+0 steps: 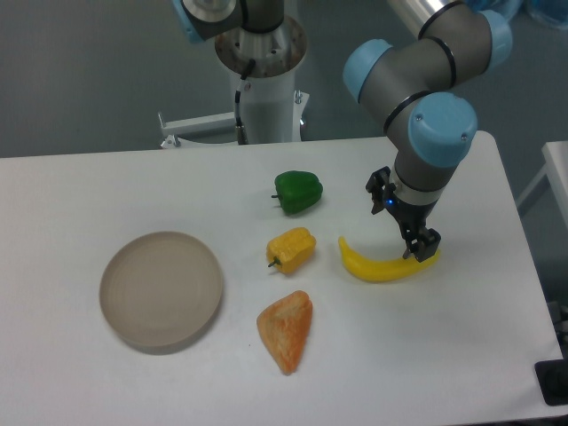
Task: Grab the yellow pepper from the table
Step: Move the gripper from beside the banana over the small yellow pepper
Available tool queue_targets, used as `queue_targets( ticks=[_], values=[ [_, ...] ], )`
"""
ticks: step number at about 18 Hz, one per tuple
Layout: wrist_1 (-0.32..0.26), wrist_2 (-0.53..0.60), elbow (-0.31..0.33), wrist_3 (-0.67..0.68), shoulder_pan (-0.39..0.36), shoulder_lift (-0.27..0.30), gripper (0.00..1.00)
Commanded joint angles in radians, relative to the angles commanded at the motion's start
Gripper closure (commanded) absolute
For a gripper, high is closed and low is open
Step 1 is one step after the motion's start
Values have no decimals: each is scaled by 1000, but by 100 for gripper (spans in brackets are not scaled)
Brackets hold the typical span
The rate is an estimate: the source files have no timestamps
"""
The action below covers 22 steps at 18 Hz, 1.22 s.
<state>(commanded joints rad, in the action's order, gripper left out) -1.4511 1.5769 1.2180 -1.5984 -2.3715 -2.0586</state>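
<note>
None lifted yet: approach step, by the look of it. Pepper [291,249] lying mid-bench [80,182], between green pepper [297,192] and wedge [286,330]. Gripper [421,247] over banana [385,264] tip, well right; opening unclear, as is whether it holds anything. Next: shift left, centre above pepper, descend.

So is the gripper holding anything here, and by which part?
Cannot be told: the gripper sits over the banana's right end; the yellow pepper lies untouched.
</note>
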Motion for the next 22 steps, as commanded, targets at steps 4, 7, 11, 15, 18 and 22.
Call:
queue_targets(
  ticks=[4, 7, 11, 15, 18, 22],
  values=[
    [0, 3, 0, 0, 0, 2, 0],
    [0, 8, 0, 5, 8, 2, 0],
    [2, -2, 24, 31, 25, 9, 0],
    [-6, -3, 46, 66, 49, 29, 0],
    [0, -49, 81, 196, 90, 35, 0],
    [33, -61, 179, 352, 156, 34, 0]
  ],
)
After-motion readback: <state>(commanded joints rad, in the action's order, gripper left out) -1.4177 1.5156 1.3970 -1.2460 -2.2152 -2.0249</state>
